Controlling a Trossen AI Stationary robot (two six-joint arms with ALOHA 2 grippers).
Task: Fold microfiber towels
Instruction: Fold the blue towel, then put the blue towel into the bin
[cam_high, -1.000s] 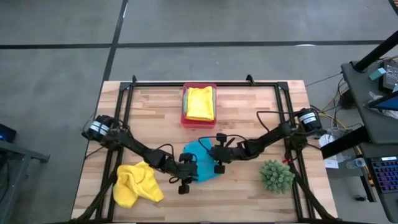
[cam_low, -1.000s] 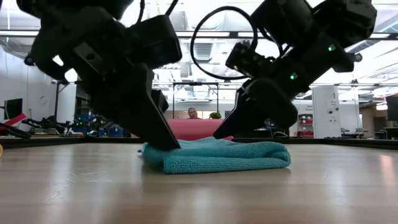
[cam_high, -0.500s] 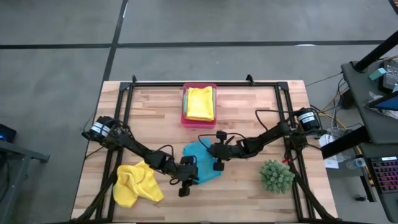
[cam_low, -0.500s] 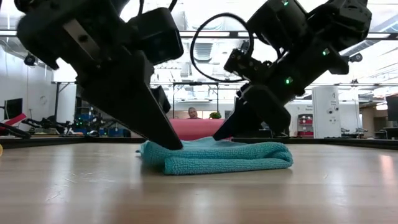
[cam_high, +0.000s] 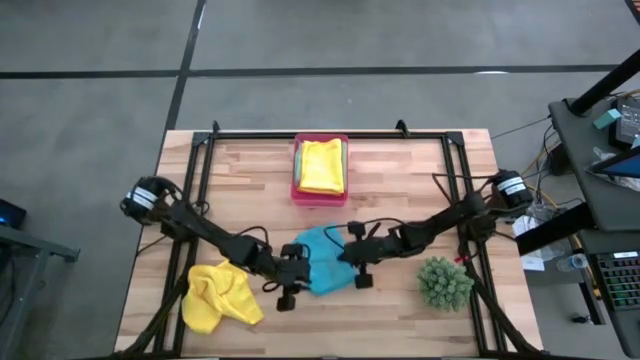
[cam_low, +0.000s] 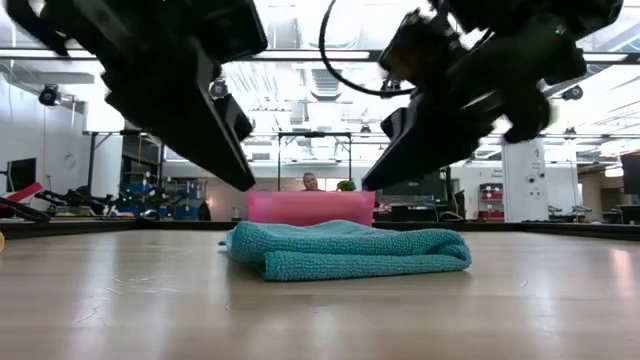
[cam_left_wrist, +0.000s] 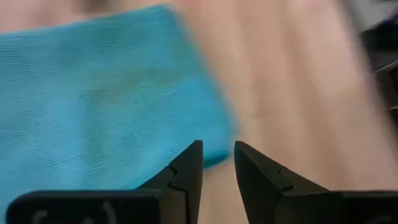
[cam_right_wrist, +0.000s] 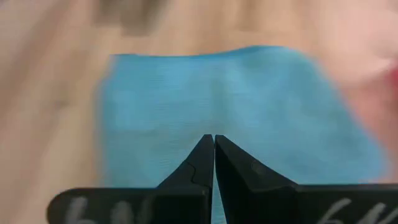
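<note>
Here, my table (cam_high: 400, 170) holds the blue towel (cam_high: 322, 272), folded near its front middle. My left gripper (cam_left_wrist: 217, 163) hangs above the towel's left edge, fingers slightly apart, holding nothing. My right gripper (cam_right_wrist: 214, 155) hangs above its right side, fingers pressed together, empty.

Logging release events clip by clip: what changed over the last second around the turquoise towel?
Both end effectors lifted off the folded turquoise towel. The left end effector and the right end effector, which were pressing on it, now hang above it, empty; left slightly open, right shut. The towel, the crumpled yellow towel, the pink tray with its yellow towel, and the plant kept their places.
</note>
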